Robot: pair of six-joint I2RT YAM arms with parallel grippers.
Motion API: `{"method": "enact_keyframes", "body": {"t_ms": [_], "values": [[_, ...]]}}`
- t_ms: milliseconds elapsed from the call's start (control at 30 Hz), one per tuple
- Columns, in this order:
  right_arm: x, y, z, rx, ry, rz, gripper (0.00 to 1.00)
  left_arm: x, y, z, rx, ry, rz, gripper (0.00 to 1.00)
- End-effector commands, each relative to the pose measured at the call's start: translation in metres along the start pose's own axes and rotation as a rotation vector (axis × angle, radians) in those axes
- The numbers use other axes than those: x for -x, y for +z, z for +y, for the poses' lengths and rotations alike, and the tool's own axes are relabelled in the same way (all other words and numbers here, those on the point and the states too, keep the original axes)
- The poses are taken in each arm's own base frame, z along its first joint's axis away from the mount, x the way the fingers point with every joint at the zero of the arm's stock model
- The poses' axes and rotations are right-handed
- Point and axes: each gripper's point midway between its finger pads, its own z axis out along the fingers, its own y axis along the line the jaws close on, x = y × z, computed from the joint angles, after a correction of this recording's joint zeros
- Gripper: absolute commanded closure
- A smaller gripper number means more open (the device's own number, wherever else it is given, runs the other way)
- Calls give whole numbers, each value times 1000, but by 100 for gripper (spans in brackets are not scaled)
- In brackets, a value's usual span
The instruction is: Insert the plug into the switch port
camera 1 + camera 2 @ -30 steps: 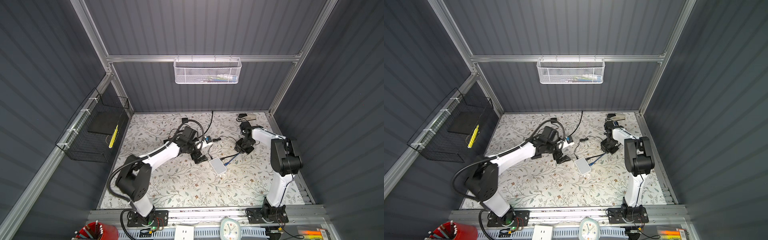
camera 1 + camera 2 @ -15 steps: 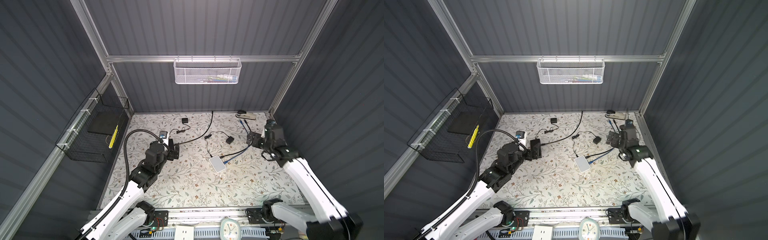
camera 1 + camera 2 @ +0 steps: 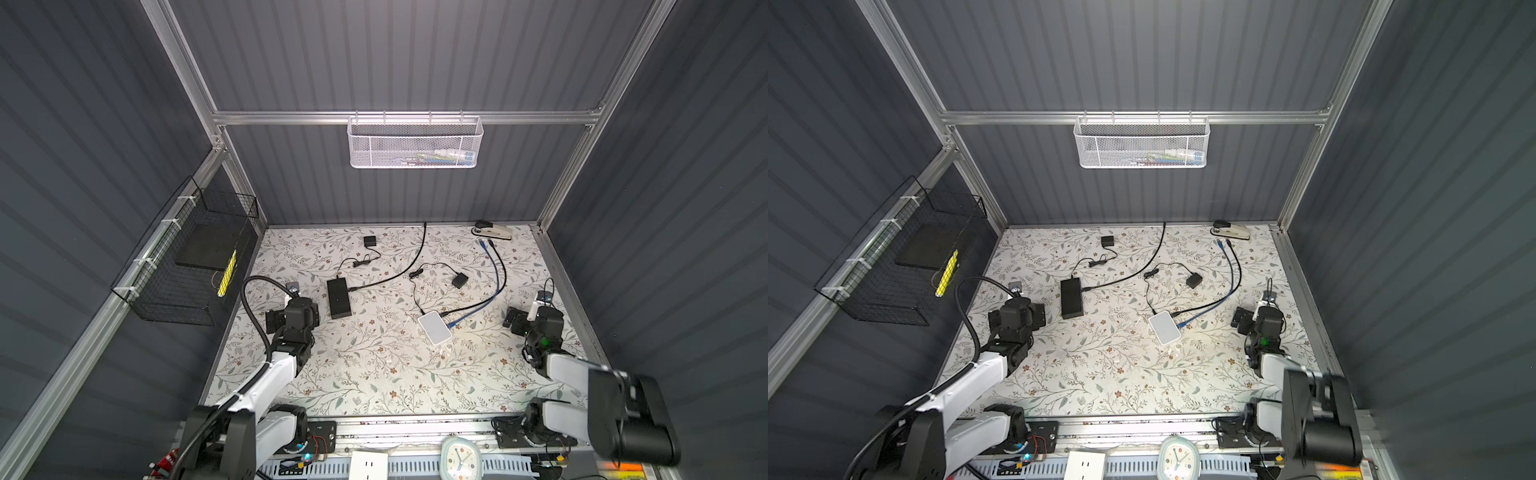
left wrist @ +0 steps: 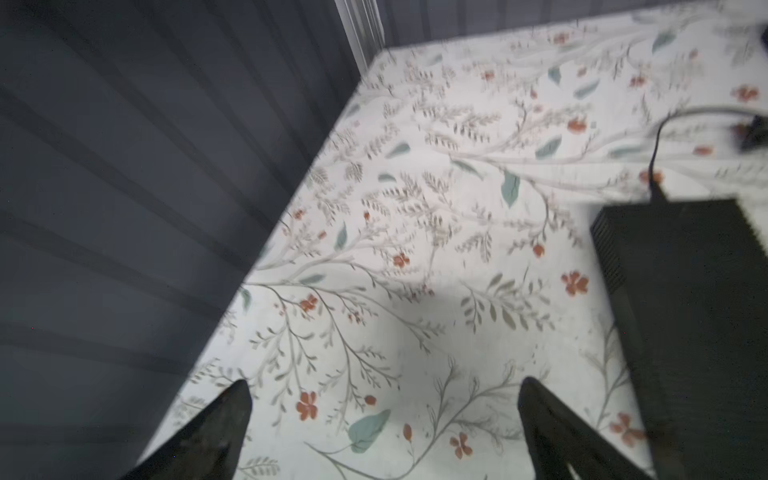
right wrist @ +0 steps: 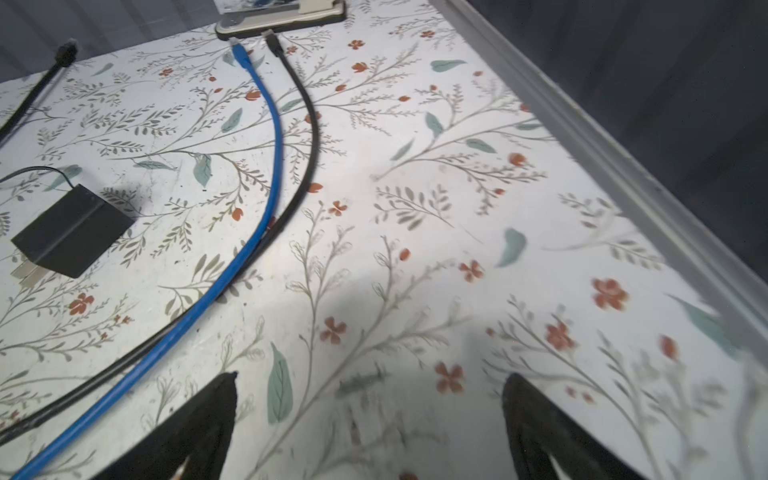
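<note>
At the middle of the floral surface (image 3: pixel 374 374) lies the white switch (image 3: pixel 434 333), the blue cable (image 5: pixel 278 166) reaching its edge; left claw (image 4: pixel 382 386) and right claw (image 5: pixel 370 376) gape wide, holding nothing.

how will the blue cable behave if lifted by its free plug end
Probably floppy: the blue cable lies in a loose curve on the mat, so it would likely droop behind a lifted end. Its other end seems to reach the white switch, which looks small and light, so a firm pull might drag it.
</note>
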Motion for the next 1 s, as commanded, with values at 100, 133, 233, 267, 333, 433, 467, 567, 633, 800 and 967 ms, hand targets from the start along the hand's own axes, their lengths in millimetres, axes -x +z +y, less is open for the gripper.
{"method": "enact_keyframes", "body": {"t_ms": [100, 133, 233, 267, 333, 433, 467, 567, 633, 800, 967], "values": [[81, -9, 35, 157, -60, -348, 1, 63, 39, -52, -390, -85, -230, 0], [77, -6, 30, 120, -46, -296, 1, 62, 39, -70, -487, -35, -194, 0], [80, 4, 32, 121, -51, -275, 1, 63, 34, -76, -521, -96, -301, 0], [79, 3, 38, 153, -73, -266, 1, 56, 38, -74, -496, -95, -303, 0], [77, 7, 48, 206, -100, -225, 1, 55, 58, -70, -440, -157, -293, 0], [78, 3, 47, 201, -96, -256, 1, 55, 64, -79, -440, -112, -244, 0], [78, 3, 45, 194, -92, -253, 1, 51, 66, -76, -422, -115, -216, 0], [79, 5, 40, 165, -75, -248, 1, 52, 70, -75, -376, -104, -204, 0], [78, -4, 40, 169, -79, -293, 1, 51, 70, -76, -376, -94, -182, 0], [74, -37, 26, 122, -49, -458, 1, 51, 70, -76, -373, -94, -192, 0], [77, -36, 22, 101, -35, -465, 1, 52, 70, -76, -372, -94, -193, 0]]}}
